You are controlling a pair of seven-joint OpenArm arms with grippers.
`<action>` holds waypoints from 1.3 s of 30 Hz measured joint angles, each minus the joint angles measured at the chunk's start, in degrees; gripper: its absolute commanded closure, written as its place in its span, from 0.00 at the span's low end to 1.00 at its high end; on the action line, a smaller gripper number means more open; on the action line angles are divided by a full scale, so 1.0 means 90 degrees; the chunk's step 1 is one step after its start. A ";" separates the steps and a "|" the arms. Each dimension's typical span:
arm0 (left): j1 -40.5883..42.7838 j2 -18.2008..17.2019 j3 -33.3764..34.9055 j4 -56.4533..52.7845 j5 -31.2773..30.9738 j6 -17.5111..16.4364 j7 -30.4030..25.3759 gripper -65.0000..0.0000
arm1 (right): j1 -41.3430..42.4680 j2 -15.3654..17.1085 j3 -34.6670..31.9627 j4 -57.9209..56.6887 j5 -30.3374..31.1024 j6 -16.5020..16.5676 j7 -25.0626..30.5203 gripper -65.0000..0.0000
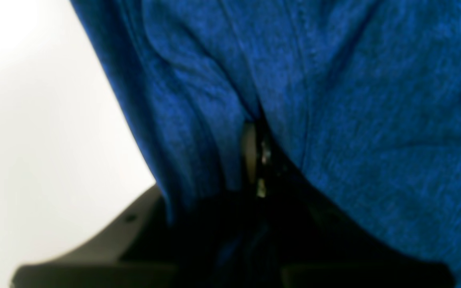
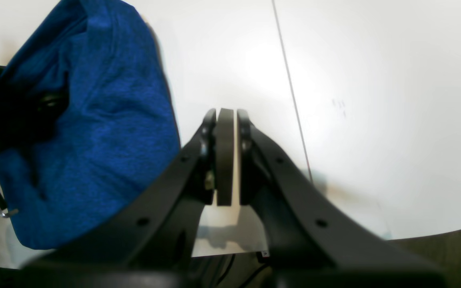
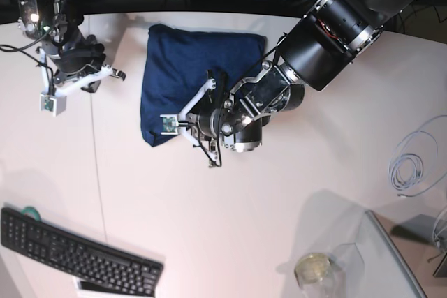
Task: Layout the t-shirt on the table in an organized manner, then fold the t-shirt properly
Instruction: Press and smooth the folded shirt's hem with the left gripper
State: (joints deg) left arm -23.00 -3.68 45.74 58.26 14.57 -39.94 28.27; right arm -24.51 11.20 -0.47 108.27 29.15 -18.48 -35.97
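Note:
The navy-blue t-shirt (image 3: 199, 68) lies as a compact folded rectangle at the back middle of the white table (image 3: 244, 207). My left gripper (image 3: 211, 87) sits at the shirt's near edge. In the left wrist view the cloth (image 1: 354, 120) bunches around its fingers (image 1: 250, 152), so it is shut on the fabric. My right gripper (image 3: 112, 72) hovers left of the shirt, apart from it. In the right wrist view that gripper (image 2: 225, 116) is shut on nothing over bare table (image 2: 374, 120), with the t-shirt (image 2: 94, 132) to its left.
A black keyboard (image 3: 77, 256) lies at the front left. A glass jar (image 3: 312, 268) and a clear container (image 3: 391, 256) stand at the front right, with a coiled white cable (image 3: 415, 162) beyond them. A thin dark seam (image 2: 290, 88) crosses the tabletop.

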 measured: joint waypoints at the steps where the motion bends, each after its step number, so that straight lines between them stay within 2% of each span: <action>1: -0.0002 0.0000 0.0000 0.0000 0.0000 0.0000 0.0000 1.00 | 0.0000 0.0000 0.0000 0.0000 0.0002 0.0000 0.0000 0.97; 14: -0.0114 0.0002 0.0061 0.0017 0.0027 -0.0049 0.0049 0.99 | 0.0017 0.0000 0.0000 0.0000 0.0000 0.0000 0.0000 0.97; 18: -0.0199 0.0000 0.0066 0.0005 0.0029 -0.0049 0.0056 0.70 | 0.0017 0.0000 -0.0002 0.0000 0.0000 -0.0002 0.0000 0.97; 20: -0.0279 0.0000 0.0066 0.0005 0.0027 -0.0049 0.0075 0.60 | 0.0019 0.0000 -0.0002 0.0000 0.0000 0.0000 0.0000 0.97; 23: -0.0316 -0.0002 0.0061 0.0080 0.0053 -0.0046 0.0085 0.51 | 0.0017 0.0000 -0.0002 0.0000 0.0000 0.0000 0.0000 0.97; 31: -0.0495 -0.0087 0.0036 0.1226 0.0024 -0.0049 0.0187 0.50 | 0.0019 0.0000 -0.0015 0.0000 0.0002 -0.0002 -0.0005 0.97; 35: -0.0461 -0.0226 0.0066 0.1613 0.0049 -0.0051 0.0801 0.50 | 0.0017 0.0000 -0.0015 0.0000 0.0000 0.0000 0.0000 0.97; 39: -0.0427 -0.0333 0.0080 0.2035 0.0022 -0.0058 0.0937 0.50 | 0.0017 -0.0002 -0.0019 0.0000 0.0010 0.0000 -0.0002 0.97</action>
State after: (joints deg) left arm -26.85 -6.68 46.46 76.58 14.76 -40.47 36.71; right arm -24.36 11.18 -0.64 108.27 29.23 -18.48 -35.99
